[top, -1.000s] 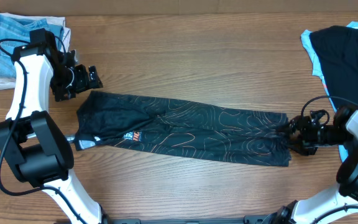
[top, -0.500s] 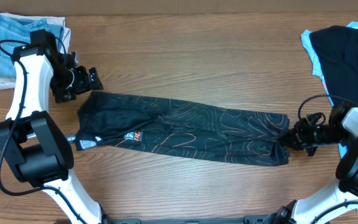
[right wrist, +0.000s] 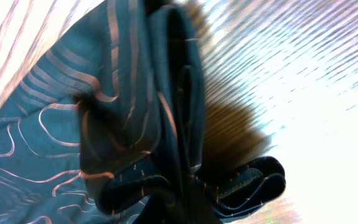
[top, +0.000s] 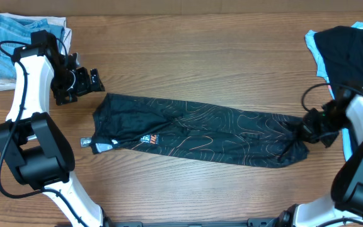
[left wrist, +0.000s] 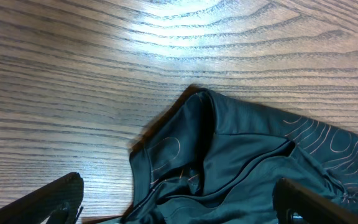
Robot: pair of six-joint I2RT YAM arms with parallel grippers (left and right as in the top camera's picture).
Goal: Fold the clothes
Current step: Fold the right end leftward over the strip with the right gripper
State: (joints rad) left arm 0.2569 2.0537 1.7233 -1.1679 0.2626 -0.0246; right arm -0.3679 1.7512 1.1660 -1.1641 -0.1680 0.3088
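Fabric of the black shirt (top: pixel 194 129) lies as a long narrow strip across the middle of the bench (top: pixel 200 57), already doubled lengthwise, so the likely next fold is end over end. The right gripper (top: pixel 304 129) is clamped together on the strip's right end. Its wrist view shows the cloth bunched and gathered in that pinch, a hold that suits dragging or lifting this end. The left gripper (top: pixel 84 82) hangs with its fingers wide apart just above the strip's upper-left corner, holding nothing, probably waiting to take that end. Folded jeans (top: pixel 5 38) sit in the upper left of the frame and a dark garment (top: pixel 351 57) in the upper right, both clear of the work.

Compared with a second ago, the right gripper has gone from part-open to pinched shut, and the whole strip has slid rightward — its left end is now farther from the left gripper, which has not moved.
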